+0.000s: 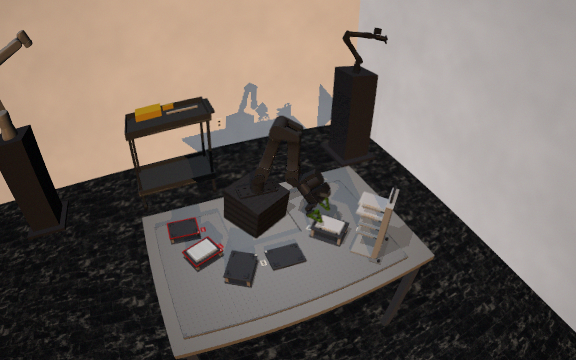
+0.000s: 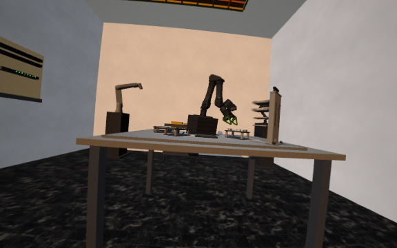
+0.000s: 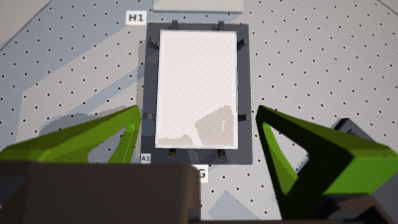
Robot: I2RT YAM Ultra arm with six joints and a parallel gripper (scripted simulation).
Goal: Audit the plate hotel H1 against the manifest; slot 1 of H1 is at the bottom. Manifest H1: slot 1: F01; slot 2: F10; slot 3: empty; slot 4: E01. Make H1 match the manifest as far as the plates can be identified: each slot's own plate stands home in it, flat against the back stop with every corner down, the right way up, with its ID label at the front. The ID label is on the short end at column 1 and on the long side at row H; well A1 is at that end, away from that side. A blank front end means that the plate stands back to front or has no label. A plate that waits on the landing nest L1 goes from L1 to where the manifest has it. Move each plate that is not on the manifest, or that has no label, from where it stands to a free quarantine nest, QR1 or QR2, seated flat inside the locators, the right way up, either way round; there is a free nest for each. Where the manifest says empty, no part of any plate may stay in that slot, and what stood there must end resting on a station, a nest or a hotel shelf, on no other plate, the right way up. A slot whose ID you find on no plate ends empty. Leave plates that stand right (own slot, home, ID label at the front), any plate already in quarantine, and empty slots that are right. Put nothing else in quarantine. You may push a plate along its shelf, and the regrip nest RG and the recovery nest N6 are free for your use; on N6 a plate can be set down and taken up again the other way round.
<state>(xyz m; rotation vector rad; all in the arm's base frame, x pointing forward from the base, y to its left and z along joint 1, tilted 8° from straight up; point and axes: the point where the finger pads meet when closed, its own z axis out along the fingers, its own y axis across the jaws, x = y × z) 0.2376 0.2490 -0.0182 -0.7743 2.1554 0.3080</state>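
My gripper (image 3: 198,111) is open and empty. Its green fingers straddle, from above, a white plate (image 3: 196,90) that lies flat in a dark nest (image 3: 243,95) whose tag ends in "G". A small "A1" mark (image 3: 145,158) sits at the plate's near left corner. In the top view the gripper (image 1: 318,210) hangs just above this plate (image 1: 329,227), to the left of the hotel H1 (image 1: 375,220). The hotel's top shelf holds a white plate (image 1: 373,201); what its lower shelves hold I cannot tell. From the side, the gripper (image 2: 230,120) is clear of the nest.
Two red-framed quarantine nests stand at the table's left: one empty (image 1: 184,229), one with a white plate (image 1: 203,251). Two dark nests (image 1: 240,267) (image 1: 285,255) lie in the middle. The arm's base block (image 1: 257,206) stands behind. An "H1" tag (image 3: 135,18) lies on the table.
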